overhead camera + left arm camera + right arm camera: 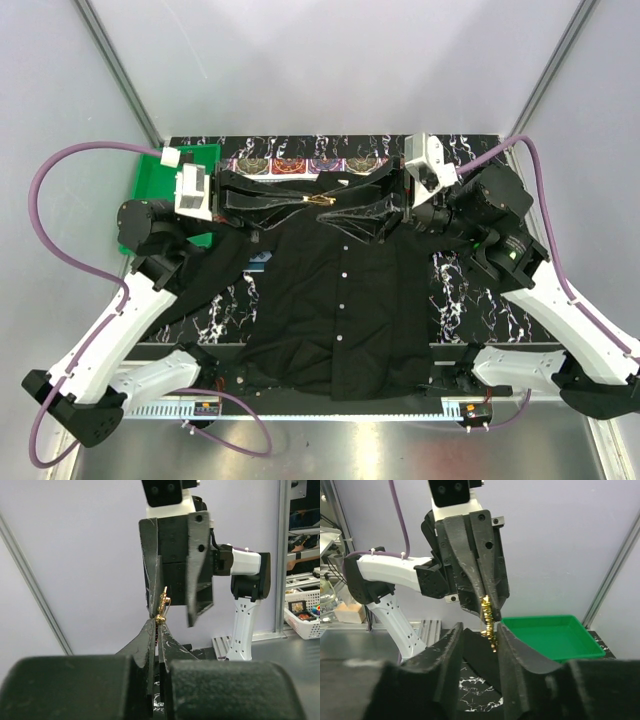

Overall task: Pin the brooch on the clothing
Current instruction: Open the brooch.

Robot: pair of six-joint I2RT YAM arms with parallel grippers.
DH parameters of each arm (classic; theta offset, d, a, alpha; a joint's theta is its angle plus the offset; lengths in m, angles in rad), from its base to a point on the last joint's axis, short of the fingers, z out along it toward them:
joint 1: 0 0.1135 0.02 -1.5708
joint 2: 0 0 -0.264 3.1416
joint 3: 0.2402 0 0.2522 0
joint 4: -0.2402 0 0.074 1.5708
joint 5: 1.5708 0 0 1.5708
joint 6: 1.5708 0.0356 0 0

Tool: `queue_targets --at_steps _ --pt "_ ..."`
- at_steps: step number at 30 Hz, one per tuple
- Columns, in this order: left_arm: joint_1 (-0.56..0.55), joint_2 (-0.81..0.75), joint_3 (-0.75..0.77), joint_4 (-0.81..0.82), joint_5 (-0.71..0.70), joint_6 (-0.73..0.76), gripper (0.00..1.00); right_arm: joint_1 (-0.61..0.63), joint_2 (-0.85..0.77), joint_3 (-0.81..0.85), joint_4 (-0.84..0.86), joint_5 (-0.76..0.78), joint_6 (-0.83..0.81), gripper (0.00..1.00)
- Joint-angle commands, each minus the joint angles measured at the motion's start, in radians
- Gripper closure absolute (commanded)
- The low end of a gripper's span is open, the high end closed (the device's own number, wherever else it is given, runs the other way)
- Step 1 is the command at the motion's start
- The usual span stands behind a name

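The black shirt (340,300) lies flat on the table with its collar at the back. The small golden brooch (320,201) is held in the air above the collar. My left gripper (308,203) is shut on one end of it; the left wrist view shows the brooch (162,607) pinched at my fingertips (159,621). My right gripper (336,207) faces it from the right and is open. In the right wrist view the brooch (489,621) hangs between my right gripper's (479,632) spread fingers, close to the right finger (509,642); I cannot tell whether it touches.
A green tray (170,190) sits at the back left and also shows in the right wrist view (555,635). A row of patterned coasters (300,165) lies behind the collar. A black marbled mat (470,300) lies under the shirt.
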Motion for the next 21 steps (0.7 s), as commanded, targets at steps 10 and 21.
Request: queue_targets --at_steps 10,21 --pt "0.004 -0.018 0.036 -0.024 0.021 0.025 1.0 0.004 0.002 0.068 -0.081 -0.001 -0.09 0.79" --pt "0.006 -0.016 0.032 0.015 0.031 -0.018 0.76 0.002 -0.004 0.067 -0.073 0.032 -0.107 1.0"
